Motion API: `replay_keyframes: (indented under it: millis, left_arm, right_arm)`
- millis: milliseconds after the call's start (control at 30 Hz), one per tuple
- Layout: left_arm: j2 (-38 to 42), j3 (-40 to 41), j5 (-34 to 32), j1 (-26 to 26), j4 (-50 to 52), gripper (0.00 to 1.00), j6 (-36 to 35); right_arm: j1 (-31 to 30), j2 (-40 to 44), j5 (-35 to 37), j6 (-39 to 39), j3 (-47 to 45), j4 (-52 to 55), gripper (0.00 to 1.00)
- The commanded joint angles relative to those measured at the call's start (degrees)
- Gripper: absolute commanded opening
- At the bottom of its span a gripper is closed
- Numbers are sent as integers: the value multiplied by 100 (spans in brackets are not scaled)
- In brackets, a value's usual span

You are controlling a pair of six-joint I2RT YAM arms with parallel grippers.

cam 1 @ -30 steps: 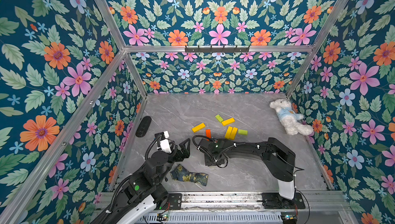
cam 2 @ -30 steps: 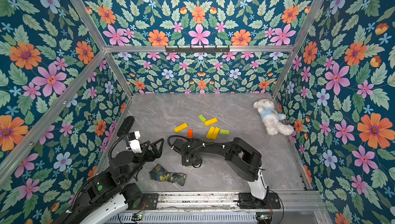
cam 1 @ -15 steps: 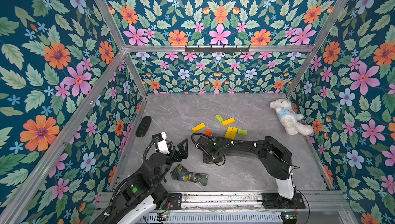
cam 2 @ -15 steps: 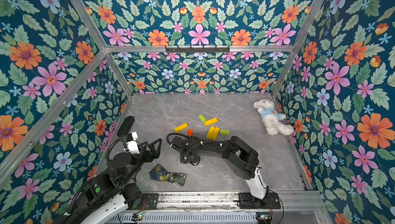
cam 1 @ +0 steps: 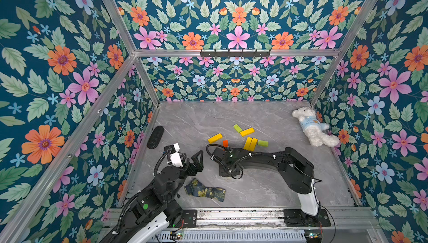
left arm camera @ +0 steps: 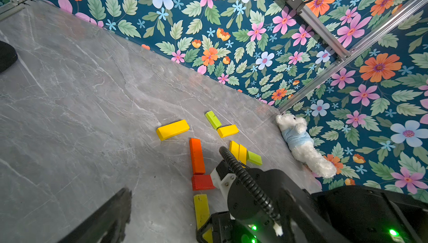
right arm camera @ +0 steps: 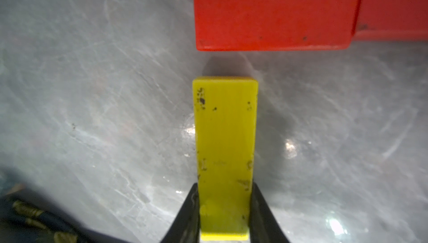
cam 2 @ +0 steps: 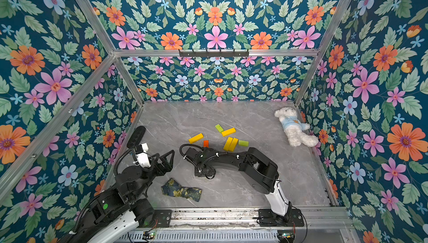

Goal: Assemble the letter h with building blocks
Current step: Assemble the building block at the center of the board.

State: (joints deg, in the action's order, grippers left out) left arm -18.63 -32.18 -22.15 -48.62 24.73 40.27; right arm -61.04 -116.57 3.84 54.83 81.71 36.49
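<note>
While your right gripper [right arm camera: 223,209] pinches the yellow block [right arm camera: 224,137], jaws narrowly parted — its free end just short of the red block [right arm camera: 273,12] — your left gripper [cam 1: 194,161] gapes empty; since a second ago the right arm [cam 1: 266,158] has edged slightly toward it.

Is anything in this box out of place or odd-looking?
A white plush bear lies beside the side wall, and a crumpled floral cloth lies by the left arm; neither is a block. The held yellow block shows dark scuff marks.

No readable text or labels
</note>
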Motion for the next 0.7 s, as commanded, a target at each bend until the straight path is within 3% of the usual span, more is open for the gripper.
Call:
replay_keyframes:
  millis: [0, 667]
  left_arm:
    - [1, -25, -70, 2, 41, 99, -25]
    - [-40, -42, -96, 2, 58, 99, -28]
  right_arm:
    - [20, -36, 90, 54, -4, 78, 16]
    - [39, -76, 58, 43, -16, 10, 40]
